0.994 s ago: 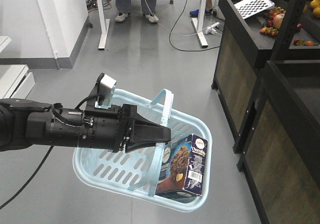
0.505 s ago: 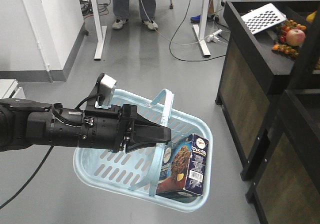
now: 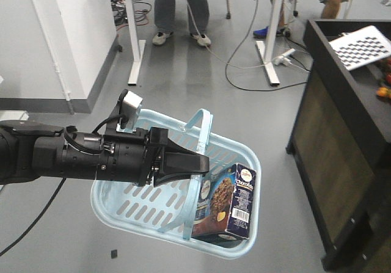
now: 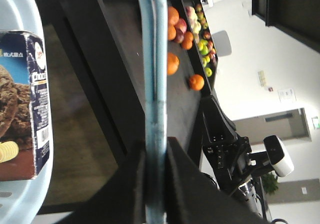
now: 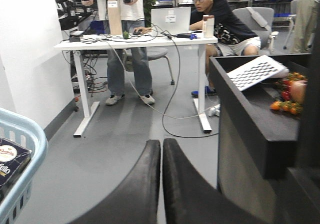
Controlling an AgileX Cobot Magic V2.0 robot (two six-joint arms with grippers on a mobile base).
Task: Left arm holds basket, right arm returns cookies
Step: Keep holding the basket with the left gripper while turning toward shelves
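In the front view my left arm reaches in from the left. Its gripper is shut on one thin handle of the light blue basket, which hangs above the grey floor. The navy cookies box stands upright in the basket's right end. In the left wrist view the jaws clamp the handle, with the cookies box at the left. In the right wrist view my right gripper is shut and empty. The basket rim and the cookies box sit at its far left.
A black shelf unit with fruit and a checkerboard card stands at the right. White desk legs, floor cables and people are behind. The right wrist view shows the desk and the shelf.
The shelf unit has slid to the right in the front view, and more floor shows. The left arm, basket and cookies box keep the same pose.
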